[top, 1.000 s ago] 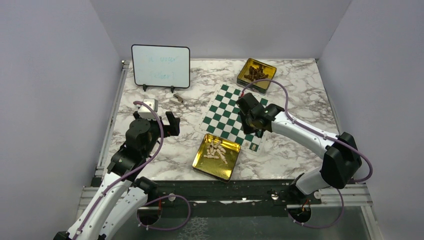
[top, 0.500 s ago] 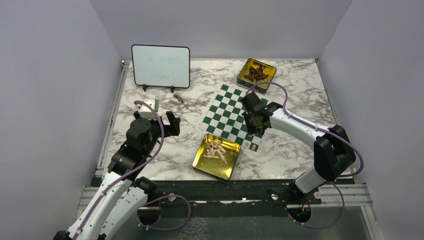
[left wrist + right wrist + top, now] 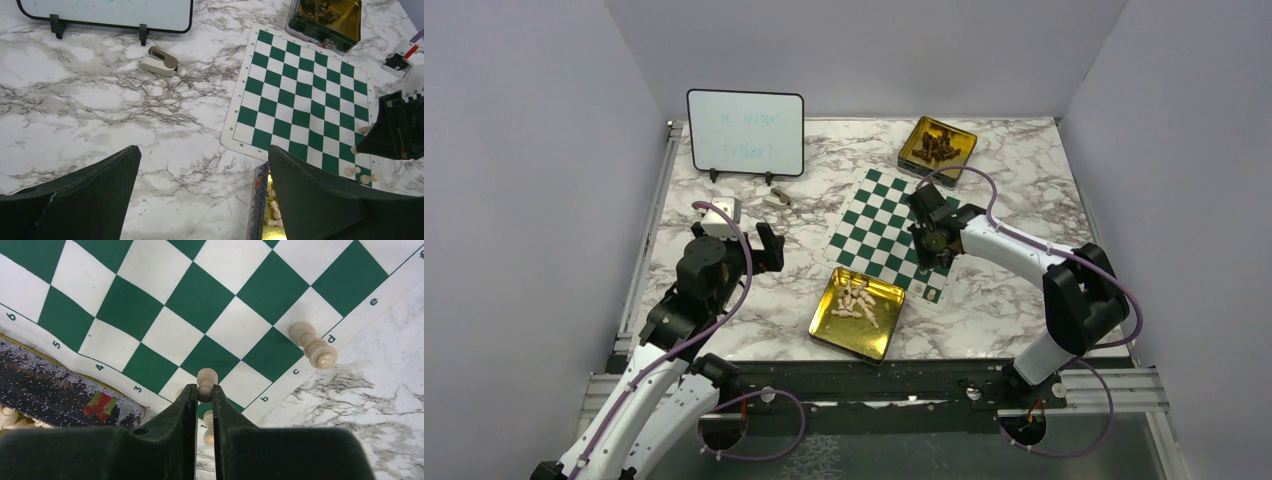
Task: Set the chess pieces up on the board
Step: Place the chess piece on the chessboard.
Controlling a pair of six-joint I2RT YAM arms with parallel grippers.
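**Right arm folds in over the board's near corner; setup barely begun**

Since the earlier frames, the right arm's elbow has swung in toward the table's middle. Its gripper stays over the board's near right corner, and the left arm has not moved.

- Left gripper [image 3: 202,160]: jaws spread wide, nothing between them, hovering over bare marble well left of the board.
- Near tin [image 3: 879,335]: holds a heap of pale pieces [image 3: 854,298], so most of that set is not yet placed.
- Right gripper [image 3: 204,388]: jaws pinched on a pale pawn [image 3: 206,376], above the squares by the board's [image 3: 200,295] near corner. Whether the pawn touches the board, I cannot tell.
- Another piece [image 3: 312,346] stands upright on a square at the board's edge. The left wrist view shows a few more pale ones loose at that corner.
- All other squares are bare.
- Far tin [image 3: 961,147]: dark pieces [image 3: 934,145] sit inside, untouched.

Judgement: very early stage, with nearly both sets left to place.

Writing: the board's border reads 6, 5, 4, 3 along one edge and e, d, c, b along the other. The whiteboard [image 3: 745,133] carries faint marks that are too pale to read.
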